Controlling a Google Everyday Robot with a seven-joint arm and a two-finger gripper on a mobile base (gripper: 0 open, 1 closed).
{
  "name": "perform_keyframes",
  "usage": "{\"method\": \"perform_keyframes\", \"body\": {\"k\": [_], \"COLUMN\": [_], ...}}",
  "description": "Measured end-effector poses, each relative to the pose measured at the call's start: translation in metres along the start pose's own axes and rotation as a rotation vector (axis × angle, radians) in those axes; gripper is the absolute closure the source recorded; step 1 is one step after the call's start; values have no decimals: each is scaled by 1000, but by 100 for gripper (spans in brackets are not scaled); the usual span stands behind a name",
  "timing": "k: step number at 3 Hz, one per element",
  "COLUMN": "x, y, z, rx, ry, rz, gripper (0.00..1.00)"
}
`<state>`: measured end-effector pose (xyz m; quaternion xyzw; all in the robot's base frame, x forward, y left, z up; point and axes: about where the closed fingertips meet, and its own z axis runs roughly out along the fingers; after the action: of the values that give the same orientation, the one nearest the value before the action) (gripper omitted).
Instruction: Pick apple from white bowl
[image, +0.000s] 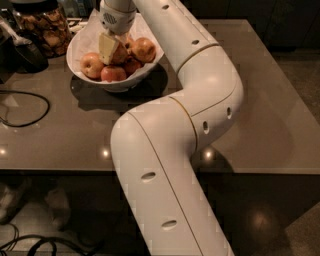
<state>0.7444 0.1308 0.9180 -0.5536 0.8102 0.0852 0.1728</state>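
The white bowl, lined with crinkled white paper, stands at the table's back left and holds several apples. The largest red-orange apple lies at the bowl's right side. My gripper is lowered into the middle of the bowl, just left of that apple and right in front of another apple that it partly hides. A yellower apple lies at the left, a red one at the front and a small dark red one beside it.
A glass jar of brown snacks stands left of the bowl, with a dark object beside it. A black cable loops on the grey table. My white arm bends across the table's middle.
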Motion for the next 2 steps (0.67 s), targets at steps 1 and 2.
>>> {"method": "perform_keyframes", "body": {"k": [1, 2], "x": [0, 0], "y": [0, 0], "z": [0, 0], "rx": [0, 0], "ry": [0, 0], "rz": [0, 0], "gripper": [74, 97]}}
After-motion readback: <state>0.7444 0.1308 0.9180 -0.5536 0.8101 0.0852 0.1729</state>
